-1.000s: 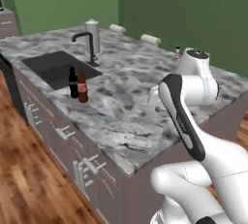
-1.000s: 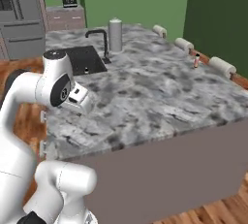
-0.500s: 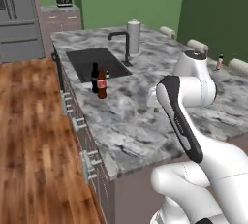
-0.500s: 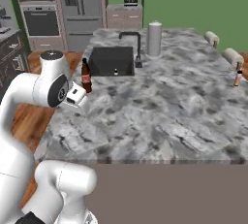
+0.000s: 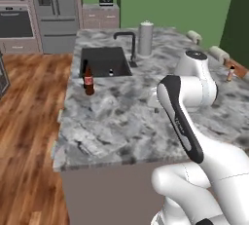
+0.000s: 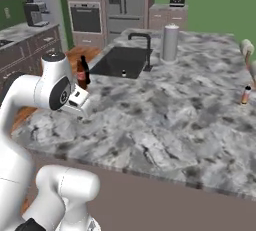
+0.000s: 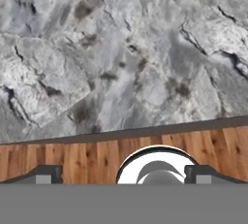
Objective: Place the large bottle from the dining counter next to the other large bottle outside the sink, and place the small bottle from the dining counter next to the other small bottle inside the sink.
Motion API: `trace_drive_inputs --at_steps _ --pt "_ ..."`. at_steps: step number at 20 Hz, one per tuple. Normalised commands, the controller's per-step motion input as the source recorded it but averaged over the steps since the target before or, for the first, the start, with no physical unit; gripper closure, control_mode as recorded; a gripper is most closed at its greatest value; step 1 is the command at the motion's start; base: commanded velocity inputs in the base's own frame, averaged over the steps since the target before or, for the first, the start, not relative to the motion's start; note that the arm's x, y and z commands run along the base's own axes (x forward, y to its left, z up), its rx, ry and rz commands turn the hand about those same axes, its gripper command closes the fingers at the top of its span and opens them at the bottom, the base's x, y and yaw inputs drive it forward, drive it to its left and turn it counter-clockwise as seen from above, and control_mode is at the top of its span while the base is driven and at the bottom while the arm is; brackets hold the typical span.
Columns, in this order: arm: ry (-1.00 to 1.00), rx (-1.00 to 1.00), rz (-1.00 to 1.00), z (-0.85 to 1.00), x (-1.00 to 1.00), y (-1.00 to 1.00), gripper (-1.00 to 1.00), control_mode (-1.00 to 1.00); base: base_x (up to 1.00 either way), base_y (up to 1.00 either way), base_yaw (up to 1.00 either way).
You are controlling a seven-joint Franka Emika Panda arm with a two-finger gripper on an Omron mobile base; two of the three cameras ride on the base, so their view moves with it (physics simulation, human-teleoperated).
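The large bottle [image 5: 89, 82], brown with a red label, stands on the counter just left of the sink [image 5: 99, 59], touching or nearly touching the other large bottle [image 5: 85, 68], which is all dark. From the right base view the same pair appears as the large bottle [image 6: 80, 78] and the dark one [image 6: 85, 69]. The small bottle [image 5: 231, 73] [image 6: 245, 95] stands far off on the dining counter [image 6: 165, 120] near the stools. My gripper [image 7: 123, 177] [image 6: 83, 103] hangs over the counter's near edge, open and empty.
A black faucet [image 5: 127, 44] and a grey canister [image 5: 145, 39] stand to the right of the sink. A tiny item [image 6: 124, 73] lies in the basin, too small to identify. Stool cushions [image 5: 218, 53] line the far right edge. Wooden floor [image 5: 29, 121] lies to the left.
The whole picture has swung in both base views, so the base has moved round the counter. The arm keeps its pose and the bottles stand as before.
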Motion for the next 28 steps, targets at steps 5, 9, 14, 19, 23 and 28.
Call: trace_drive_inputs --at_steps 5,9,14,19,23,28 --pt "0.00 0.00 0.00 0.00 0.00 0.00 -1.00 1.00 -0.04 -1.00 0.44" --pt "0.00 0.00 0.00 0.00 0.00 0.00 -1.00 1.00 -0.21 -1.00 0.41" --pt "0.00 0.00 0.00 0.00 0.00 0.00 -1.00 1.00 -0.63 -1.00 0.35" --pt "0.00 0.00 0.00 0.00 0.00 0.00 -1.00 1.00 -0.43 -1.00 0.38" --pt "0.00 0.00 0.00 0.00 0.00 0.00 -1.00 1.00 -0.33 -1.00 0.42" --pt "0.00 0.00 0.00 0.00 0.00 0.00 -1.00 1.00 -0.16 -1.00 0.48"
